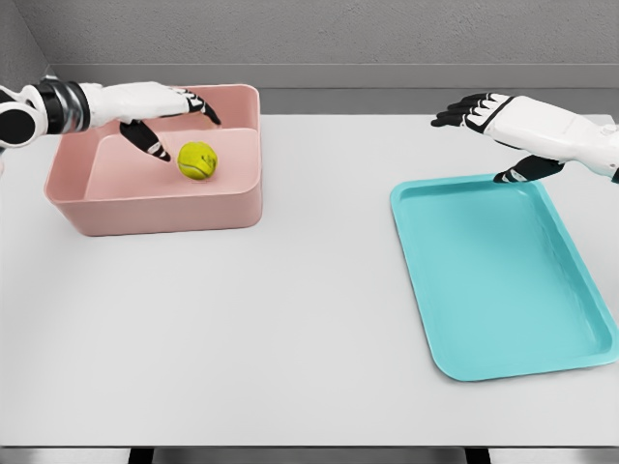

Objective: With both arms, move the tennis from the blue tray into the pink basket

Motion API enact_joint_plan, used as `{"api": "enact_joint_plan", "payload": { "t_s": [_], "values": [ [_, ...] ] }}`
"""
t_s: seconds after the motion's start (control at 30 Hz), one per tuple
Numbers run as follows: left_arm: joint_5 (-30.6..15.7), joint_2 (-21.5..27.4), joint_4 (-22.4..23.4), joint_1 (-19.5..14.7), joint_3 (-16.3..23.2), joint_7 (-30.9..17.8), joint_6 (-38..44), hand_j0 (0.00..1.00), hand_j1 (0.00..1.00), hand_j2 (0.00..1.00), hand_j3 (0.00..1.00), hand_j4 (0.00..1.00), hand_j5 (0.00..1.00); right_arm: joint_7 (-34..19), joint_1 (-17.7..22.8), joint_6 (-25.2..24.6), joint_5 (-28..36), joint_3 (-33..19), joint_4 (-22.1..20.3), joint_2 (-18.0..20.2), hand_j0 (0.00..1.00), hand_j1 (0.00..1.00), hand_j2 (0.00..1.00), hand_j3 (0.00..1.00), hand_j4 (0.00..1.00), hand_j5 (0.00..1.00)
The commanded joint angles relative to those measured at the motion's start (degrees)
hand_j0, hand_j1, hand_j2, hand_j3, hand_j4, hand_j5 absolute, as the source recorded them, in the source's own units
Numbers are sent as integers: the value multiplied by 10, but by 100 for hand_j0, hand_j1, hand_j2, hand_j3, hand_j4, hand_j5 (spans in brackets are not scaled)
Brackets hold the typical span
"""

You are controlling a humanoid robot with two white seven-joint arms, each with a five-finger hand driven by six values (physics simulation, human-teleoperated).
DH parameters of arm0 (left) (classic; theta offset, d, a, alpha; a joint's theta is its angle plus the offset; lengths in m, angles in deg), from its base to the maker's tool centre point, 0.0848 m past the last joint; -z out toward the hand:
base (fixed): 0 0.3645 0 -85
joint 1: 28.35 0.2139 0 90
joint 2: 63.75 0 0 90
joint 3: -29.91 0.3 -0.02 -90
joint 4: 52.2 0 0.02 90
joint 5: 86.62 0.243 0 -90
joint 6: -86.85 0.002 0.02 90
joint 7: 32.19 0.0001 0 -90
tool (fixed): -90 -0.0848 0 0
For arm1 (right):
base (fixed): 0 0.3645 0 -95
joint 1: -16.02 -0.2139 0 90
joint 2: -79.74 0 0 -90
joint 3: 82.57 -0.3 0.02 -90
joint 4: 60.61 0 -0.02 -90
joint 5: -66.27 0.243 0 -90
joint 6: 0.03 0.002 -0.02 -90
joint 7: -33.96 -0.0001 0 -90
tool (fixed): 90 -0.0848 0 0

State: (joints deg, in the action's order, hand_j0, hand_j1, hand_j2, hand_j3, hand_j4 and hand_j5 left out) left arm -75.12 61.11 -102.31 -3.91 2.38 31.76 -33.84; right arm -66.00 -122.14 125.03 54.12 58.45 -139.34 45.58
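Table (290,329) spreads pale under grey walls, pink basket (155,208) upper left holding the tennis ball (197,160). Left hand (160,106) hovers there, fingers spread; right hand (493,121), open too, hangs above the blue tray (503,290).

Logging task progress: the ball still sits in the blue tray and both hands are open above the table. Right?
Not quite. The head view shows the ball inside the pink basket, not the tray. The left hand and right hand are open, as you said.

Yellow-green tennis ball (197,160), pink basket (155,208), turquoise tray (503,280), white table (242,329)
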Motion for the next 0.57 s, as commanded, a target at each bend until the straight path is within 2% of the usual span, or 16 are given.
{"api": "enact_joint_plan", "payload": {
  "t_s": [0.0,0.1,0.13,0.23,0.33,0.4,0.47,0.53],
  "values": [
    [-4,1,-2,0,-5,1,-1,100,100,100,100,100,100,0,0,-1,4,0,-1,1,100,100,100,100,100,100],
    [-8,7,-36,3,-5,1,-43,100,100,100,100,100,100,0,0,-1,4,0,-1,1,100,100,100,100,100,100],
    [-10,20,-61,4,-6,1,-43,100,100,100,100,100,100,0,0,-1,4,0,-1,1,100,100,100,100,100,100],
    [-37,102,-205,56,-64,1,-43,100,100,100,100,100,100,0,0,-1,4,0,-1,1,100,100,100,100,100,100],
    [-93,214,-350,81,-67,2,-43,100,100,100,100,100,100,0,0,-1,4,0,-1,1,100,100,100,100,100,100],
    [-103,239,-375,95,-80,2,-43,100,100,100,100,100,100,0,0,-1,4,0,-1,1,100,100,100,100,100,100],
    [-103,258,-375,139,-121,7,-43,100,100,100,100,100,100,0,0,-1,4,0,-1,1,100,100,100,100,100,100],
    [-103,269,-375,149,-122,8,-43,100,100,100,100,100,100,0,0,-1,4,0,-1,1,100,100,100,100,100,100]
  ]
}}
